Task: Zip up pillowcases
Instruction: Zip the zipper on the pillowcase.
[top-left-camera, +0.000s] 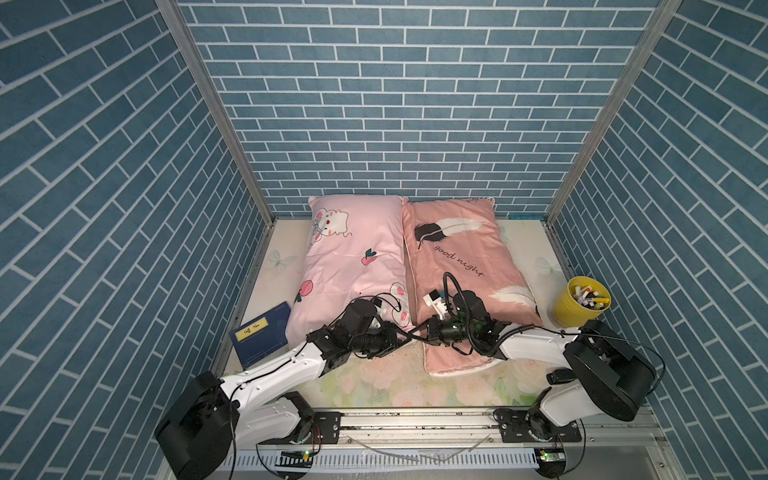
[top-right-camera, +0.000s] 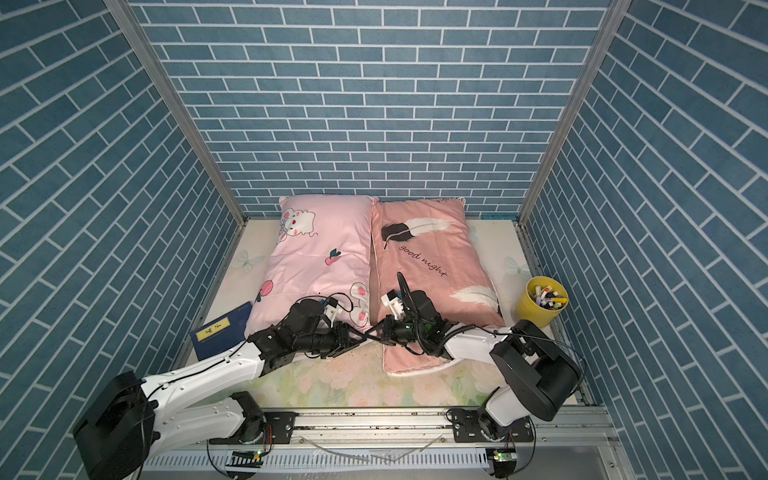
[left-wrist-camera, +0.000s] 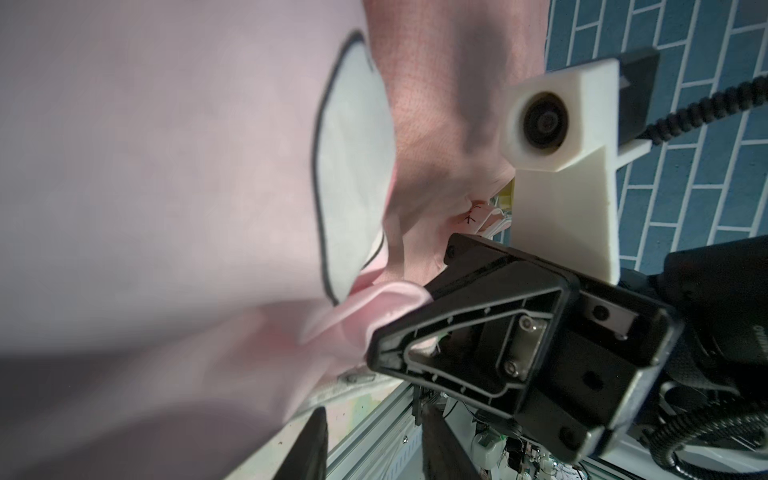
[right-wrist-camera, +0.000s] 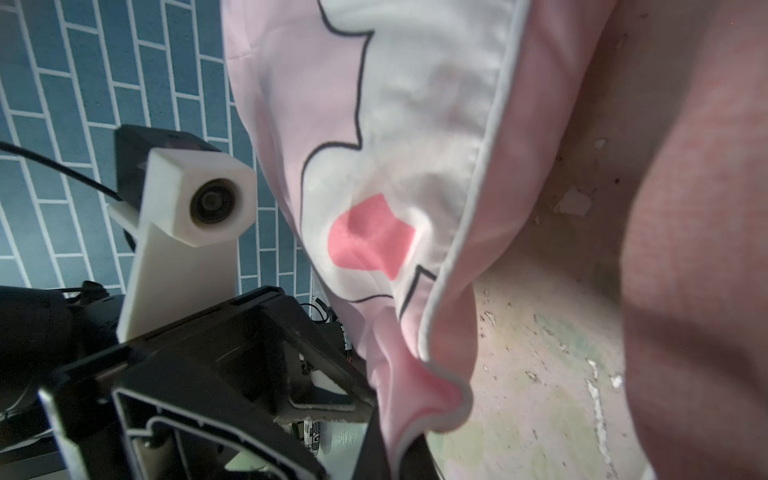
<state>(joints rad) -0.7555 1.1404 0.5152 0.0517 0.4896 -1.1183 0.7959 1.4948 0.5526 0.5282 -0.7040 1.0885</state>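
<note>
Two pillowcases lie side by side, seen in both top views. The light pink pillowcase (top-left-camera: 353, 257) (top-right-camera: 320, 257) with bunnies is on the left. The salmon pillowcase (top-left-camera: 457, 257) (top-right-camera: 424, 257) with feathers is on the right. Both grippers meet at the light pink one's near right corner. My right gripper (top-left-camera: 417, 332) (right-wrist-camera: 397, 453) is shut on that corner, the pink fabric (right-wrist-camera: 415, 395) bunched between its jaws. My left gripper (top-left-camera: 404, 337) (left-wrist-camera: 374, 432) faces it from the left. Its jaws stand apart with nothing between them, just below the case's white-piped edge (left-wrist-camera: 357, 378).
A yellow cup of markers (top-left-camera: 579, 307) stands at the right edge. A dark blue book (top-left-camera: 262, 332) lies left of the pink pillow. Blue brick walls close three sides. A metal rail (top-left-camera: 415, 419) with both arm bases runs along the front.
</note>
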